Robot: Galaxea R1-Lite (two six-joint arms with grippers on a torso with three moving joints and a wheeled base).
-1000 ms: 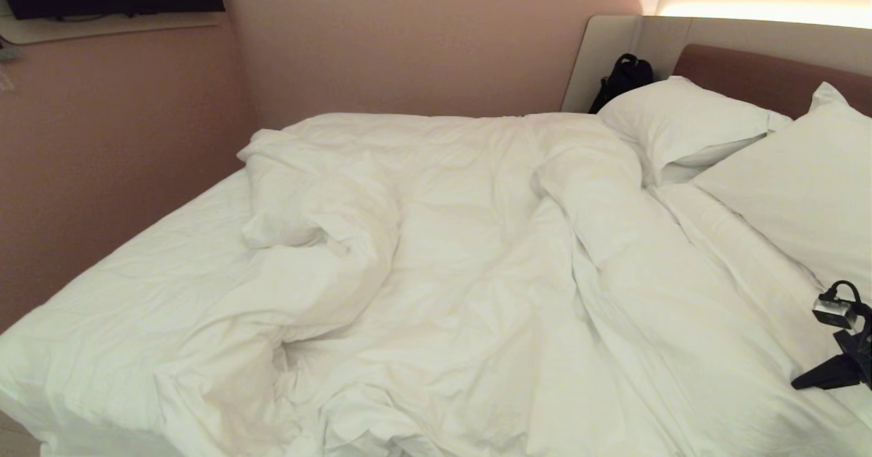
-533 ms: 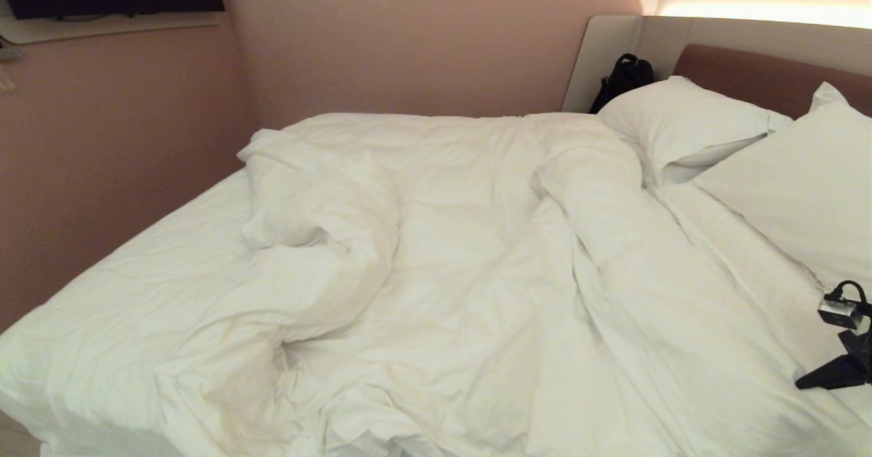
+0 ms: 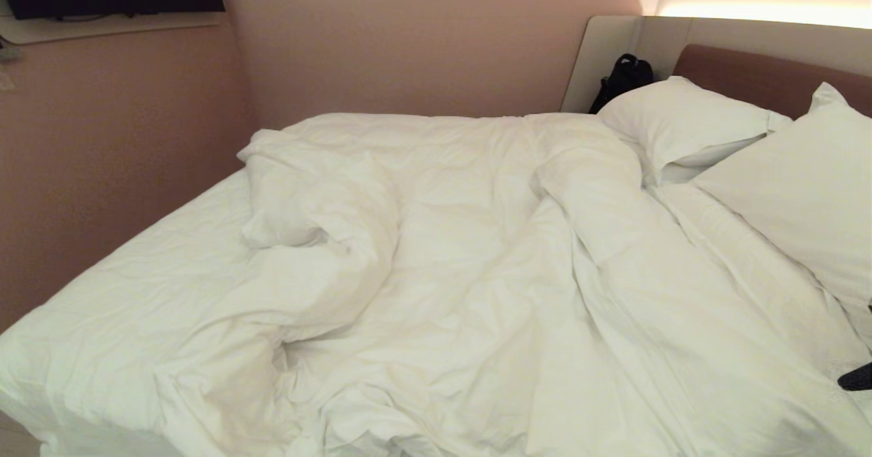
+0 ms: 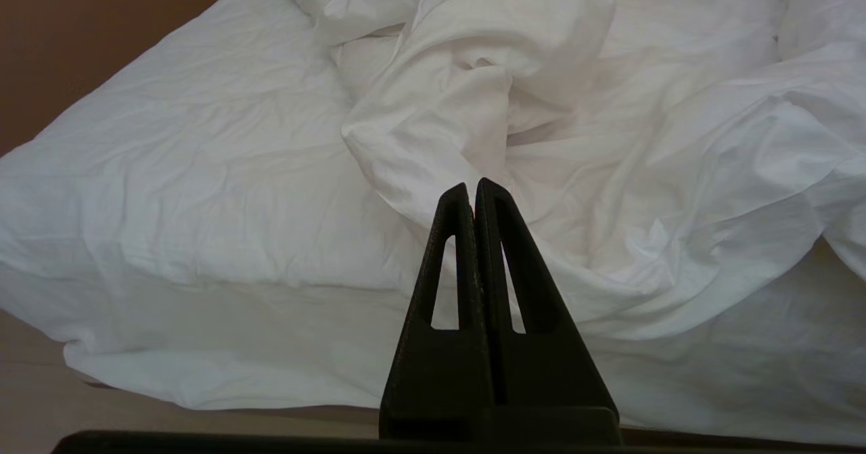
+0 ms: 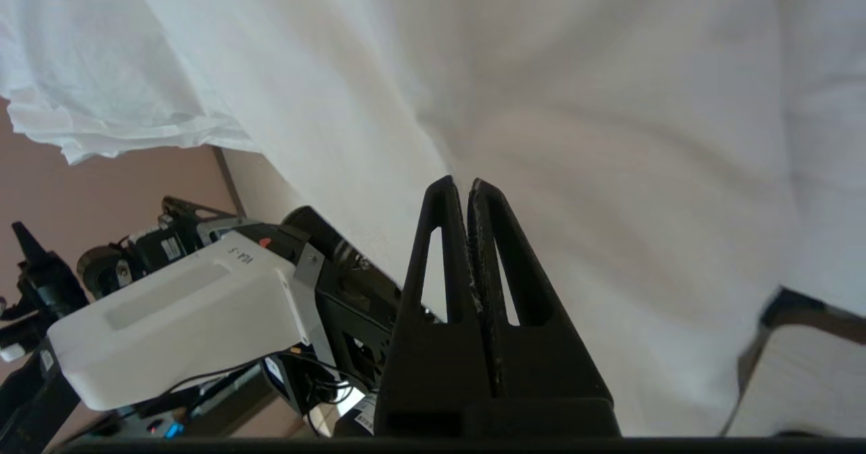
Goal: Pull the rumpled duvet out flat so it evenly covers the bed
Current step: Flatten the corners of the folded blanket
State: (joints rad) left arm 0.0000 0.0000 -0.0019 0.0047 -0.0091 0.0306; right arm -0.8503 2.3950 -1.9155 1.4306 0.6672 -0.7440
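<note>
1. The right tool [image 5: 460, 183], fingers pressed together and holding nothing, has slid out of the head view toward 4 o'clock; only a dark tip shows at the edge now
2. The left tool [image 4: 471, 185] hangs parked with fingers pressed together, pointing at the bed's near edge
3. The duvet [image 3: 436, 266] lies bunched across the middle of the bed [image 3: 136, 280], with bare sheet at 9 o'clock (unchanged)
4. Likely meaning: no pull has started, and a corner still needs gripping
</note>
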